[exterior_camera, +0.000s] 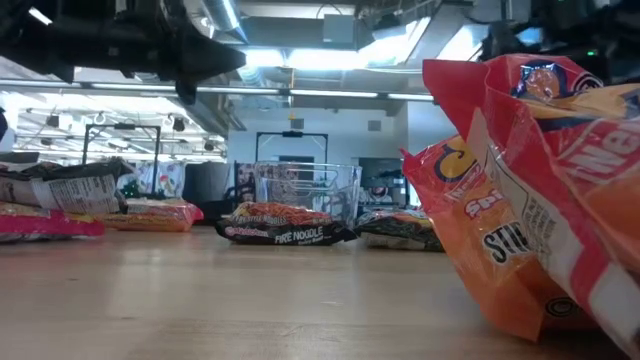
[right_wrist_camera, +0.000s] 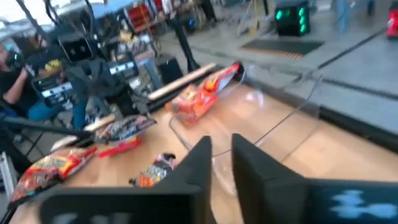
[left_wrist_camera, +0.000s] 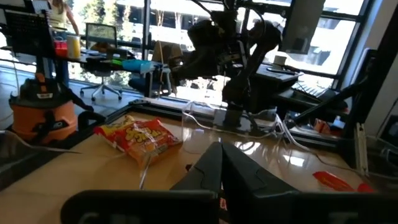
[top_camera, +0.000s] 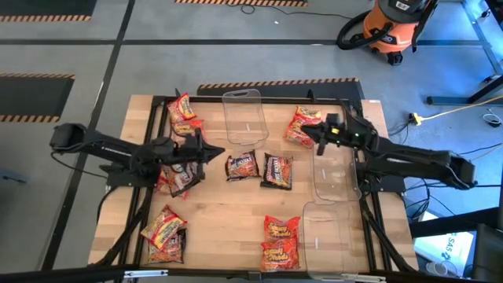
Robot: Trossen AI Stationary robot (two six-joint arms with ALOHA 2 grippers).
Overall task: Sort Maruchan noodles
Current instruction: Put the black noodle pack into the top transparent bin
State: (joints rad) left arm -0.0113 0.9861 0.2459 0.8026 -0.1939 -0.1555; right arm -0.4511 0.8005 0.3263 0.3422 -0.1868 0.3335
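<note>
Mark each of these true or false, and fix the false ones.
1. Two dark packets lie near the table's middle. True.
2. The clear bin at the far edge holds several packets. False: it shows none inside.
3. The left gripper is shut and holds nothing. True.
4. The right gripper has a packet clamped in it. False: its fingers stand slightly apart with nothing between.
5. Two red-orange packets lie at the near edge beside a clear bin. True.
</note>
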